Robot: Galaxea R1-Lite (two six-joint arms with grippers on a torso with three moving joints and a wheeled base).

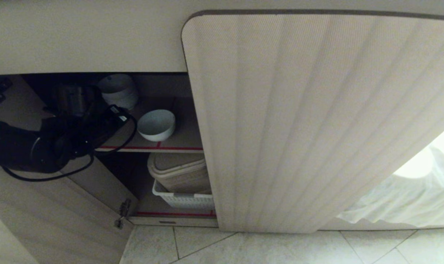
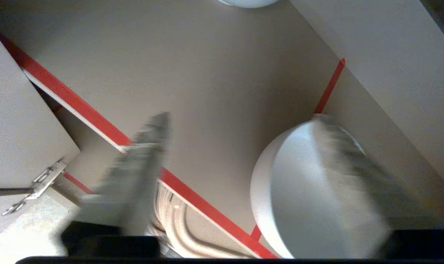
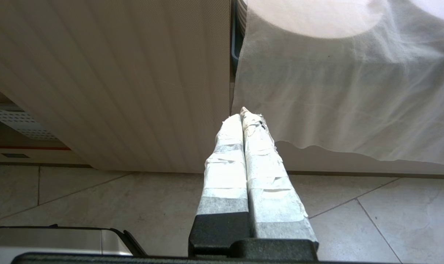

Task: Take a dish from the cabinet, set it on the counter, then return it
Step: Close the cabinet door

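Head view looks down at the cabinet (image 1: 309,121), its left door swung open and its fluted right door shut. On the upper shelf (image 1: 185,141), edged with a red stripe, the bowl (image 1: 156,125) sits upright near the front edge, apart from the stack of bowls (image 1: 118,91) further back. The left arm reaches in from the left with its black cable looping below; its gripper (image 1: 73,97) is deep in the dark of the cabinet, left of the bowl, and from here I cannot make out its fingers.

From the left wrist view, the left gripper (image 2: 243,146) shows two blurred fingers (image 2: 143,165) spread well apart with the near side of the bowl, shelf and red stripe between them. One finger lies across the bowl (image 2: 295,198) in the picture; whether it touches the bowl I cannot tell. The bowl rests on the shelf close to the red stripe (image 2: 79,106), not lifted. The bottom of the stack shows at the far end of the shelf.

Below, on the lower shelf, a beige lidded bin (image 1: 179,170) sits in a white basket (image 1: 183,200).

From the right wrist view, the right gripper (image 3: 243,121) hangs over the tiled floor (image 3: 372,220) before the shut door (image 3: 134,84) and a white cloth (image 3: 335,91), its taped fingers pressed together, holding nothing.
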